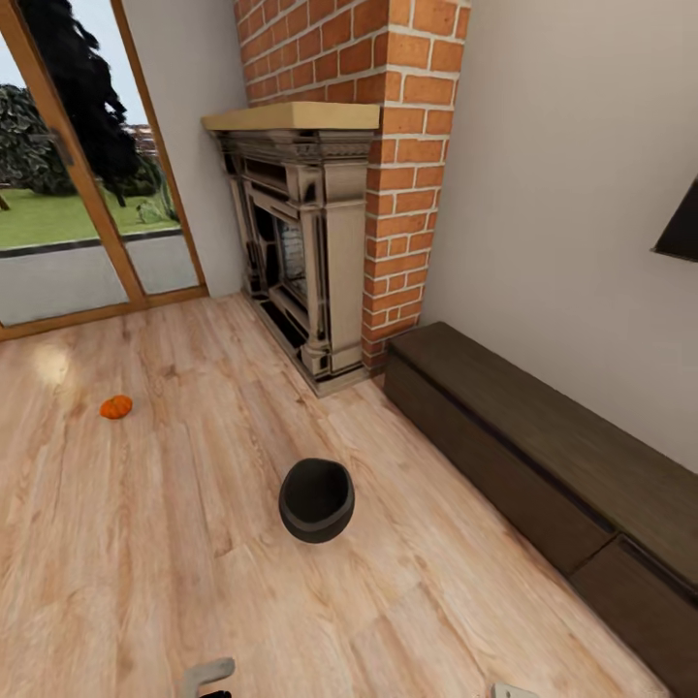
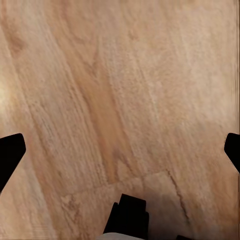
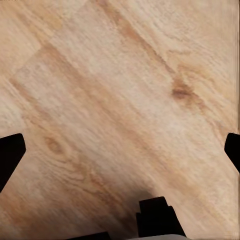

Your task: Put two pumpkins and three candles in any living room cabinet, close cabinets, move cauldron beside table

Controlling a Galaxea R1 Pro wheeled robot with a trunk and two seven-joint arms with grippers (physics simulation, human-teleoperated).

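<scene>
Nearest the head camera, the cauldron (image 1: 316,499) is standing upright on the wood floor (image 1: 145,543), with bare planks lying open all round it. One pumpkin (image 1: 115,407) is sitting well apart, toward the glass door (image 1: 78,194). The cabinet (image 1: 543,456) is running along the wall, its fronts looking shut, its far end just beside the brick fireplace (image 1: 310,242). The left gripper (image 2: 120,150) and right gripper (image 3: 120,150) are hanging over bare floor, jaws spread wide, holding nothing.
</scene>
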